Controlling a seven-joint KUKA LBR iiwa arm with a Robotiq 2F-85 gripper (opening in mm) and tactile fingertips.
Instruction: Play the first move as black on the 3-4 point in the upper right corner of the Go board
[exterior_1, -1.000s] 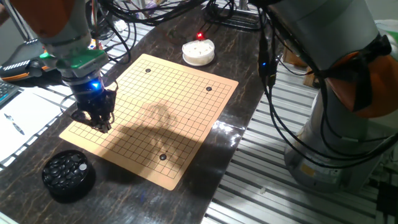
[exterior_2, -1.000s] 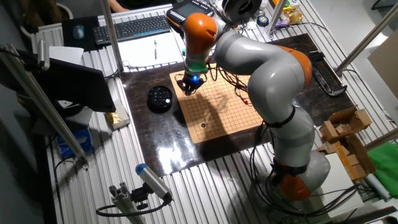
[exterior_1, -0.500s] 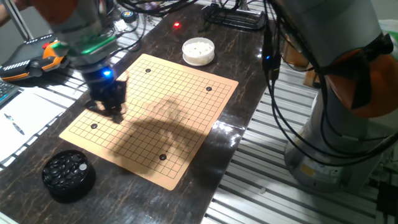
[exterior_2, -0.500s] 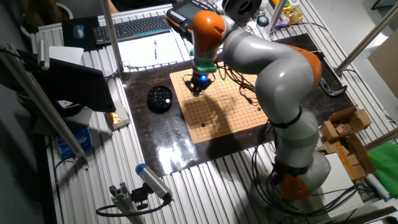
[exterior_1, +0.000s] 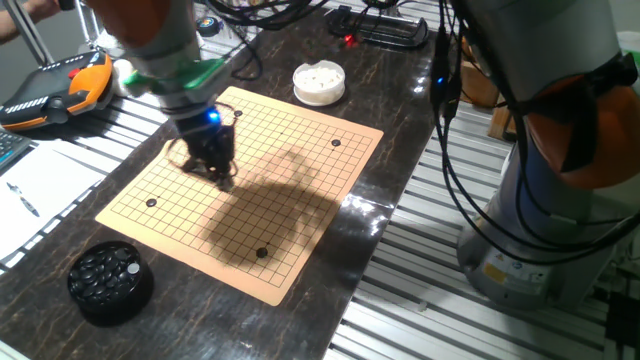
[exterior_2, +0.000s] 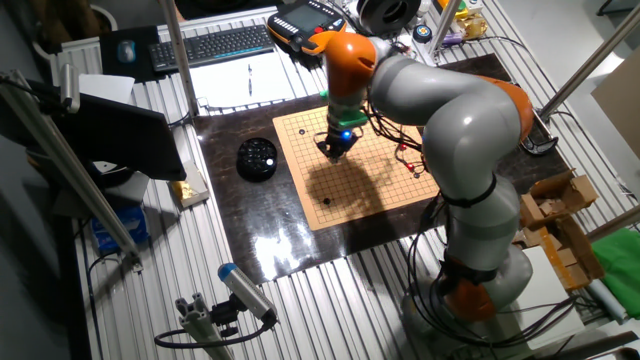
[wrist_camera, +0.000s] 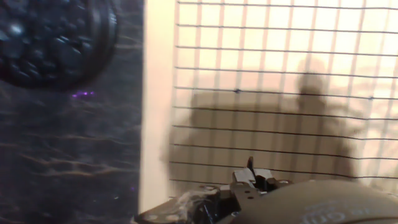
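— One fixed view first: where is the black stone (exterior_1: 151, 203)?
— It lies on the Go board (exterior_1: 300, 190) near the board's left corner, on a grid crossing just inside the edge. It is a small, round, dark disc, tiny against the board. The other fixed view shows it too (exterior_2: 302, 130), on the side next to the bowl of black stones (exterior_2: 257, 158).
— And the hand (exterior_1: 222, 180)?
— It is poised over the middle left of the board, well apart from the stone, fingers pointing down. They are dark and blurred, but they are shut; I cannot tell whether anything thin sits between them.
— Anything else on the worktop (exterior_1: 390, 120)?
— A white bowl (exterior_1: 319, 82) beyond the far edge of the board.
— Hand view?
— Grid lines, the arm's shadow, and the bowl of black stones at upper left.
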